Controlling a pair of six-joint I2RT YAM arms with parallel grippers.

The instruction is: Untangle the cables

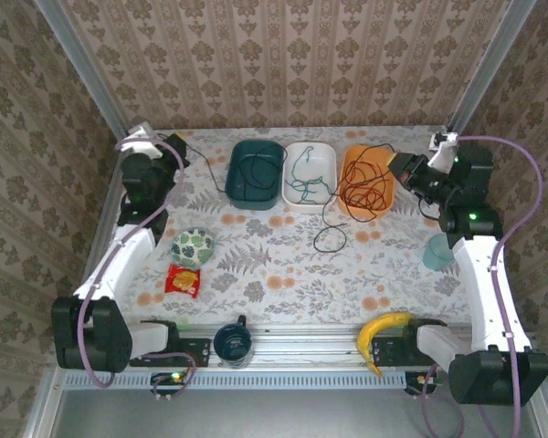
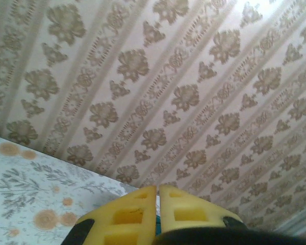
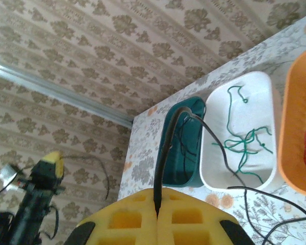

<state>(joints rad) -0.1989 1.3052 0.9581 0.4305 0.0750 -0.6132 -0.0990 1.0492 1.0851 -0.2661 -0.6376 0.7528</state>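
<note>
I am pinching the black cable [image 3: 162,153] tight in my right pincer [image 3: 157,198], its length running toward nine o'clock, where my left pincer [image 2: 157,193] is sitting closed

The red-orange cable [image 1: 370,190] is lying coiled in loose loops inside the orange bin [image 1: 345,196]. The green-teal cable [image 3: 243,143] is sprawling in the white bin [image 3: 214,176], knotted at its middle. The black cable [image 3: 166,148] is rising over the orange bin, being pinched by the right gripper [image 3: 157,196] and trailing in a loop onto the table [image 1: 256,265]. Another stretch is hanging from the left gripper [image 3: 53,157].
</note>
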